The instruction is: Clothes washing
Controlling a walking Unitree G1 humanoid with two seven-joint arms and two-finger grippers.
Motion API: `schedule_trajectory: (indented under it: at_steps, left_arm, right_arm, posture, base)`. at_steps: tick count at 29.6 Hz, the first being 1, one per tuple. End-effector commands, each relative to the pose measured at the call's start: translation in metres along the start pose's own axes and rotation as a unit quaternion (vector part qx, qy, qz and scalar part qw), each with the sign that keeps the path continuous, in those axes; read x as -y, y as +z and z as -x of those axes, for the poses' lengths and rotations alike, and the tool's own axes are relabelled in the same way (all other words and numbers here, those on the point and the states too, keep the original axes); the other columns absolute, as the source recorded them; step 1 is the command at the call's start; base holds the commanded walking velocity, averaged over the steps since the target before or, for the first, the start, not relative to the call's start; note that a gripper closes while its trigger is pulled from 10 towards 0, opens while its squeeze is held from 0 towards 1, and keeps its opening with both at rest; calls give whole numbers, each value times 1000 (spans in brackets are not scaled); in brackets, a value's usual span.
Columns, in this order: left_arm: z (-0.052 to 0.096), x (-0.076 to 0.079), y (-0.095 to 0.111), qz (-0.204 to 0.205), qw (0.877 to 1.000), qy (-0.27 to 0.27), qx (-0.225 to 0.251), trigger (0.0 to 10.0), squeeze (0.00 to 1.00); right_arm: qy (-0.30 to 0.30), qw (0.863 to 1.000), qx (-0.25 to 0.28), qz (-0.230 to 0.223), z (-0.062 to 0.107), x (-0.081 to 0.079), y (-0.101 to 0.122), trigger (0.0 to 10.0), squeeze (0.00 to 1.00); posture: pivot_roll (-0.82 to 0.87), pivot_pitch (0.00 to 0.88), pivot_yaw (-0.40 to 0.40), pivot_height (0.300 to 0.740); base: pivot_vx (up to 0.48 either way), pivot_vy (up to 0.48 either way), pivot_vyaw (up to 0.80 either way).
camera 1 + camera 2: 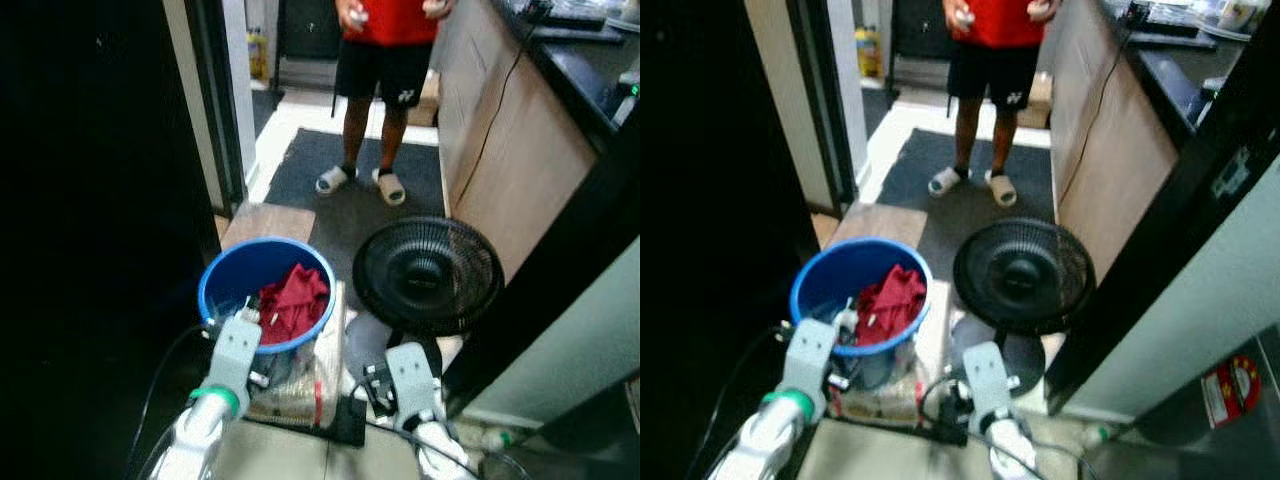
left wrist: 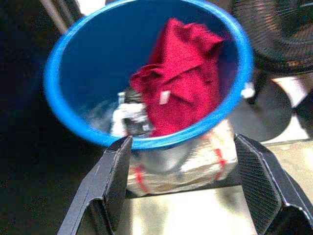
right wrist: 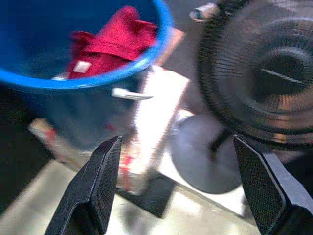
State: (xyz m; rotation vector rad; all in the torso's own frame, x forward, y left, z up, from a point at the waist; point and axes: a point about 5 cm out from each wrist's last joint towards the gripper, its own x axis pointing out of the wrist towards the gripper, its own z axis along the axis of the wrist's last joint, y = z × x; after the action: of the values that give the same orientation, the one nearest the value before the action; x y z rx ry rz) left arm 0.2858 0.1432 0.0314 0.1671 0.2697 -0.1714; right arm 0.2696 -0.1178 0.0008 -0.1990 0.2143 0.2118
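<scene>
A blue bucket [image 1: 216, 283] stands on the floor just ahead of me, on a wrapped bundle [image 2: 200, 161]. Inside it lies a crumpled red garment [image 1: 293, 298] over a small black and white item [image 2: 130, 119]. My left gripper [image 2: 188, 188] hovers open just short of the bucket's near rim, fingers [image 2: 113, 171] spread wide. My right gripper [image 3: 178, 186] is open too, held low between the bucket and the fan, nothing between its fingers [image 3: 100, 181].
A black floor fan [image 1: 428, 273] lies tilted right of the bucket, its round base [image 3: 208, 156] on the floor. A person in a red top and black shorts [image 1: 385, 60] stands on a dark mat beyond. Wooden counter side [image 1: 505, 150] on the right, dark doorway on the left.
</scene>
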Motion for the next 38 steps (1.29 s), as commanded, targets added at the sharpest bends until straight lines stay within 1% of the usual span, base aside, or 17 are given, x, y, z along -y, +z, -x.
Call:
schedule_trajectory:
  at_steps: [1,10,17,19,21,22,24,26,27,29,30,31,32,33,35,36,38]
  left_arm:
    - [3,3,-10,5,1000,-3,-22,10000,0]
    - [2,3,-9,2,1000,-2,-20,10000,0]
    - [3,4,-12,-3,1000,-10,-27,10000,0]
    - [3,7,-16,-9,999,-26,-37,10000,0]
    - [3,9,-18,-11,999,-32,-40,10000,0]
    - [2,10,-19,-16,998,-37,-44,10000,0]
    - [1,12,-19,-25,997,-47,-49,10000,0]
    - [1,12,-19,-25,997,-47,-49,10000,0]
    - [-1,11,-19,-32,997,-51,-50,10000,0]
    - [-1,11,-19,-32,997,-51,-50,10000,0]
    - [-2,7,-17,-37,997,-53,-49,10000,0]
    - [-2,7,-17,-37,997,-53,-49,10000,0]
    - [-3,-1,-14,-44,997,-47,-47,10000,0]
    - [-3,-1,-14,-44,997,-47,-47,10000,0]
    - [-4,-14,-10,-49,997,-35,-43,10000,0]
    - [-4,-19,-9,-50,998,-27,-41,10000,0]
    - [-5,-23,-7,-49,998,-21,-38,10000,0]
  right_arm:
    - [-2,1000,-12,0,3,2,-5,10000,0]
    - [-2,1000,-12,-1,2,2,-5,10000,0]
    - [-1,1000,-16,1,2,1,-6,10000,0]
    - [-8,999,-34,5,7,4,-15,10000,0]
    - [-12,999,-42,5,8,5,-18,10000,0]
    - [-19,998,-52,6,11,7,-22,10000,0]
    - [-34,997,-68,5,15,12,-29,10000,0]
    - [-34,997,-68,5,15,12,-29,10000,0]
    - [-43,996,-74,2,17,13,-32,10000,0]
    - [-43,996,-74,2,17,13,-32,10000,0]
    - [-53,996,-77,-5,19,14,-34,10000,0]
    - [-53,996,-77,-5,19,14,-34,10000,0]
    - [-63,995,-77,-12,19,13,-35,10000,0]
    - [-63,995,-77,-12,19,13,-35,10000,0]
    - [-69,995,-71,-19,18,13,-33,10000,0]
    - [-66,995,-67,-16,16,13,-30,10000,0]
    - [-62,996,-63,-12,14,14,-28,10000,0]
  posture:
    - [21,16,46,740]
    - [23,15,46,740]
    - [26,10,50,740]
    - [26,4,64,740]
    - [26,2,69,740]
    - [21,0,88,740]
    - [19,0,101,740]
    - [19,0,101,740]
    - [15,0,128,740]
    - [15,0,128,740]
    - [16,0,141,740]
    - [16,0,141,740]
    - [20,0,151,740]
    - [20,0,151,740]
    - [31,0,153,740]
    - [34,0,133,740]
    - [34,0,133,740]
  base:
    - [0,0,0]
    - [0,0,0]
    - [0,0,0]
    - [0,0,0]
    - [0,0,0]
    - [0,0,0]
    - [0,0,0]
    - [0,0,0]
    - [0,0,0]
    - [0,0,0]
    - [0,0,0]
    - [0,0,0]
    - [0,0,0]
    - [0,0,0]
    - [0,0,0]
    - [0,0,0]
    - [0,0,0]
